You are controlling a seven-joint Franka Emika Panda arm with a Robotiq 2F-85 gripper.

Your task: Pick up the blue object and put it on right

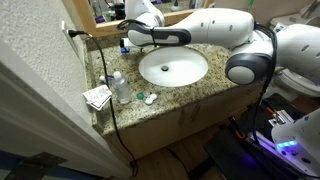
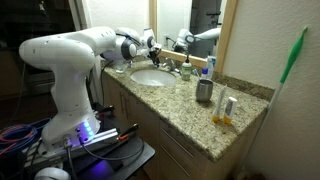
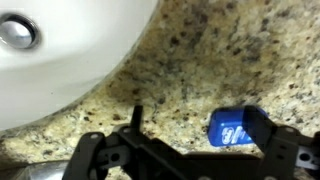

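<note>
Blue object (image 3: 232, 128) lies flat on the speckled granite counter (image 3: 200, 60), a small solid piece with a pale mark on its top face. In the wrist view it sits low and to the right, well clear of the curved rim of the white sink (image 3: 70, 60), whose metal drain (image 3: 18, 32) shows in the upper left corner.

The gripper (image 3: 198, 140) comes in from the bottom of that view with its jaws spread wide and nothing clasped in them. The piece lies in the gap between them, close against the inner side of the right-hand finger (image 3: 264, 135) in the picture. Whether the two actually touch is hard to say, since the view is blurred there.

In an exterior view the arm reaches across the basin from the right, and its wrist hangs low over the back corner of the counter, beside the wall. The piece itself is small but can be seen there, by the gripper's fingers.

Nearer the front edge stand a clear plastic bottle (image 1: 120, 87) and, just beside it, small green-and-white round pieces (image 1: 149, 98). Folded papers (image 1: 97, 97) lie at the corner, and a black cable (image 1: 108, 100) runs down past them. In an exterior view a metal cup (image 2: 204, 91) stands on the counter to the right of the sink.
</note>
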